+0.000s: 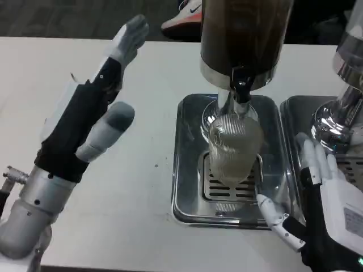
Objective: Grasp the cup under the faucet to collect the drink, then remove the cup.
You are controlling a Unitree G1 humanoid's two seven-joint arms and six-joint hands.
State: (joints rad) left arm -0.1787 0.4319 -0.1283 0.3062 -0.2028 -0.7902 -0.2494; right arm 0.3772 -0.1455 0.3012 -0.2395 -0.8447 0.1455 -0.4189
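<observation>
Closest to my camera, at the lower left, sits the silver left forearm (28, 209), and above it my left hand (93, 113) is raised over the bare white table (136, 226), fingers spread and straight, holding nothing. It is well apart from the cup and to the left of the drip tray.

At the lower right I see my right hand (326, 198), white back toward me. Its fingers are apart: one long finger (275, 218) reaches across the front right corner of the drip tray (187, 209), while others point up along the tray's right edge. I see nothing in its grasp; it is released and near the cup without touching it.

My target, the ribbed clear cup (233, 150), stands upright on the slotted grate (227, 190) in the middle of the steel tray, directly beneath the black faucet (241, 85). Above the faucet rises the drink dispenser (244, 34), its tank dark with brown liquid. I cannot tell how full the cup is.

On the far right a second chrome dispenser base (340, 113) stands over another tray (295, 119). A sneaker (184, 14) shows beyond the table's far edge.
</observation>
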